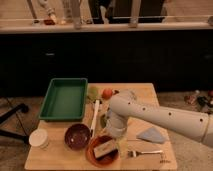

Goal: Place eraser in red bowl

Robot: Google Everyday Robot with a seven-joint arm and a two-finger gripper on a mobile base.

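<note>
The red bowl (pixel 91 155) stands near the front edge of the wooden table (pixel 145 95), in the middle. The eraser (pixel 104 148), a pale tan block, lies tilted inside the bowl. My gripper (pixel 113 134) is at the end of the white arm that reaches in from the right. It hangs just above the far rim of the bowl, close to the eraser's upper right end. I cannot tell whether it touches the eraser.
A dark maroon bowl (pixel 77 136) sits just left of the red bowl, with a white cup (pixel 39 137) further left. A green tray (pixel 64 98) is at the back left. A bluish-grey cloth (pixel 152 134) and a fork (pixel 145 151) lie to the right. An orange fruit (pixel 107 93) is behind the arm.
</note>
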